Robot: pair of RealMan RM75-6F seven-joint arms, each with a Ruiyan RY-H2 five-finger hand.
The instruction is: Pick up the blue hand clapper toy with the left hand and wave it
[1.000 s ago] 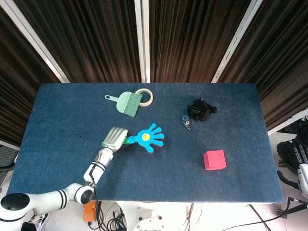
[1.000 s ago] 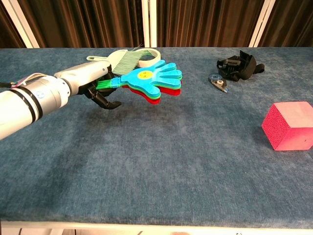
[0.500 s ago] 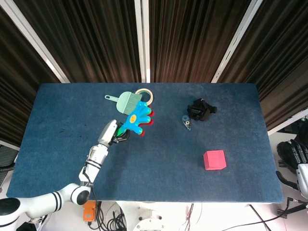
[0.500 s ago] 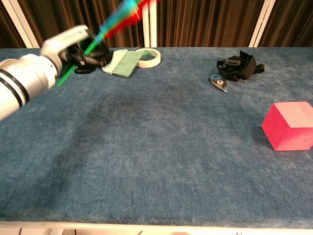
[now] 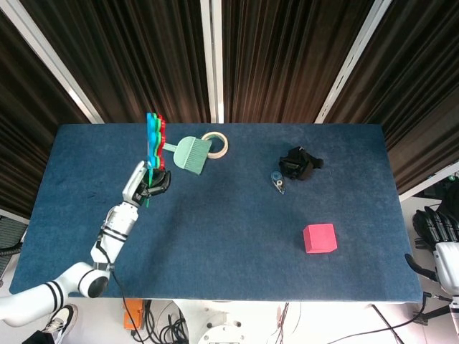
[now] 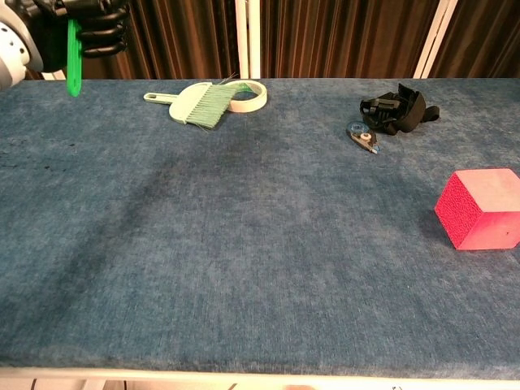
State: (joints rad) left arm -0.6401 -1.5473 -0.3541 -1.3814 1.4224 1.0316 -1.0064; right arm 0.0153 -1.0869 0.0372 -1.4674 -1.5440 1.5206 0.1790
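Observation:
My left hand (image 5: 145, 183) grips the green handle of the blue hand clapper toy (image 5: 153, 137), raised well above the table's left side. From the head view the toy stands upright, seen edge-on with blue, green and red layers. In the chest view only the fingers (image 6: 96, 23) of the left hand and the green handle end (image 6: 74, 58) show at the top left; the toy's palm is cut off by the frame. My right hand (image 5: 436, 228) hangs off the table at the far right edge, too small to read its fingers.
A mint dustpan brush (image 6: 197, 103) and a tape roll (image 6: 249, 95) lie at the back left. A black strap bundle (image 6: 398, 108) and a small blue clip (image 6: 361, 136) sit at the back right. A red cube (image 6: 480, 208) rests on the right.
The left hand has swung the toy up and to the left, from level over the table to tilted, then upright and high. Its palm has left the chest view.

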